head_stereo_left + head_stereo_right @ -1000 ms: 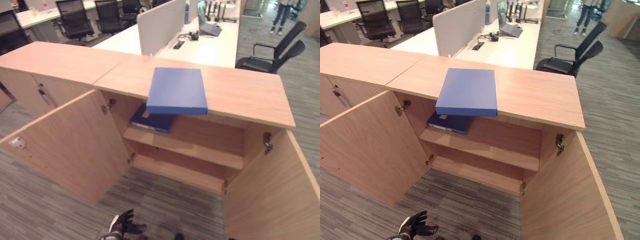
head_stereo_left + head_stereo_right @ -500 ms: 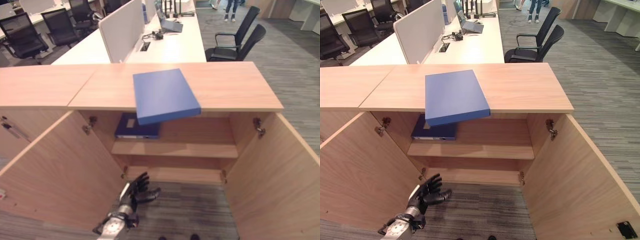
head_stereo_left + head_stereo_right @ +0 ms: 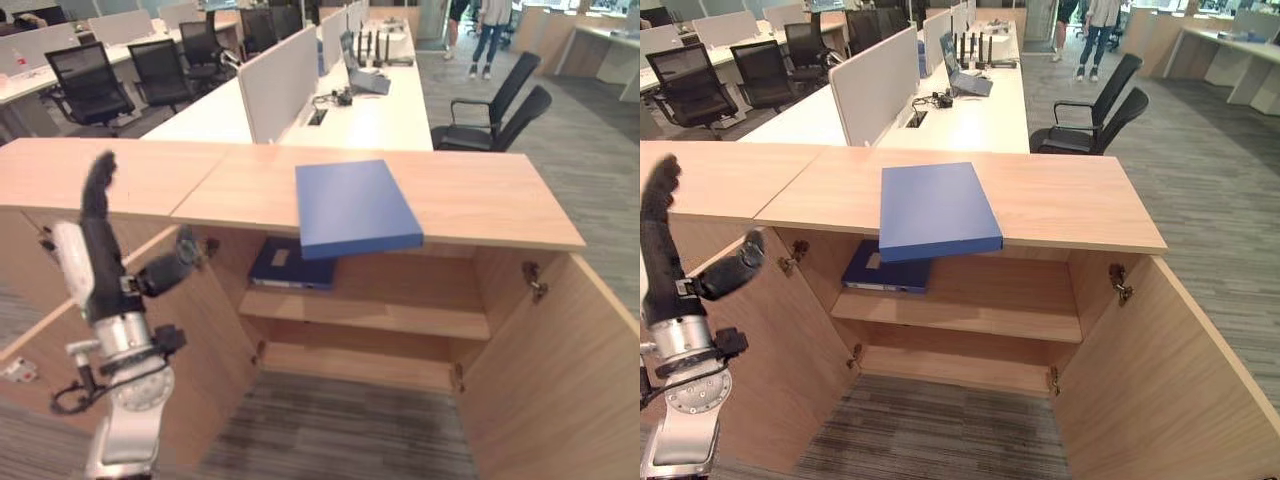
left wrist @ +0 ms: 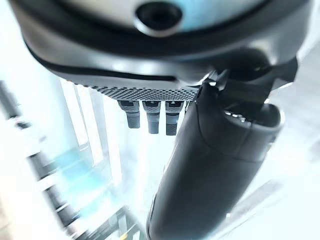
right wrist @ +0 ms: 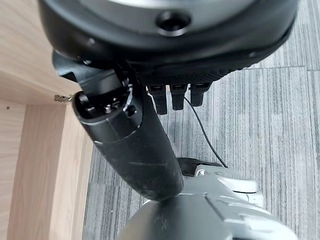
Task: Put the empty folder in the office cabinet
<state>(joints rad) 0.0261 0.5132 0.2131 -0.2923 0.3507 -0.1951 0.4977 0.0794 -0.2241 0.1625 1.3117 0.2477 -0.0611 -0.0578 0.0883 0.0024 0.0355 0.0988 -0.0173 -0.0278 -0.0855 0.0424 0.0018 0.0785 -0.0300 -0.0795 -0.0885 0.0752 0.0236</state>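
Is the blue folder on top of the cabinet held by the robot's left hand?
No. The blue folder lies flat on the cabinet top, while the left hand is raised apart from it, fingers straight.

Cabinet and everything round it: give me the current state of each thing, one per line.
Office cabinet: both doors swung open.
Blue folder: lying flat on the cabinet top, front edge jutting past it.
Dark blue binder: lying flat on the upper shelf.
Left hand: raised, fingers straight, holding nothing.
Right hand: down by the right door, holding nothing.
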